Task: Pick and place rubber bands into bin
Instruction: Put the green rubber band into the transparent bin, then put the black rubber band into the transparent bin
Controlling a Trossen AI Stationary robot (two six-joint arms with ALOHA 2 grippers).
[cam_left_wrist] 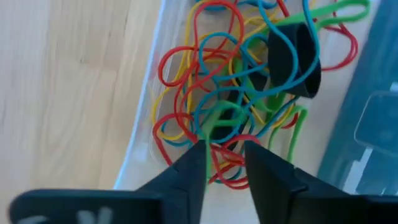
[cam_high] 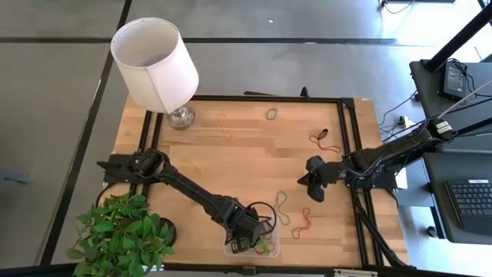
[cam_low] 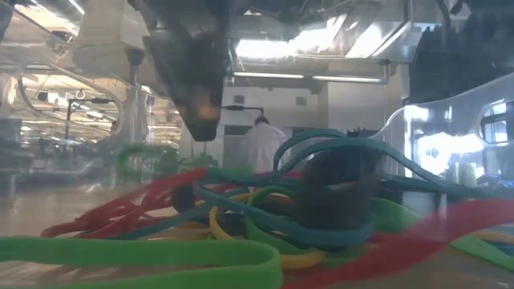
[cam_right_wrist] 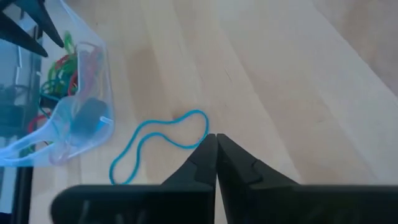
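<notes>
- High view: the left gripper (cam_high: 247, 237) is seen over the bin (cam_high: 231, 250) at the table's (cam_high: 246, 138) near edge; fingers parted, nothing pinched.
- A tangled pile of rubber bands (cam_left_wrist: 236, 93) is already held in the bin, so the task is judged partly done.
- Loose bands are left on the wood: a blue band (cam_right_wrist: 158, 146) beside the bin, a red band (cam_high: 301, 223) near it, a dark red band (cam_high: 324, 141) by the right edge, a grey band (cam_high: 272, 115) by the far edge.
- The right gripper (cam_right_wrist: 216, 144) is pressed together, empty, by the blue band.
</notes>
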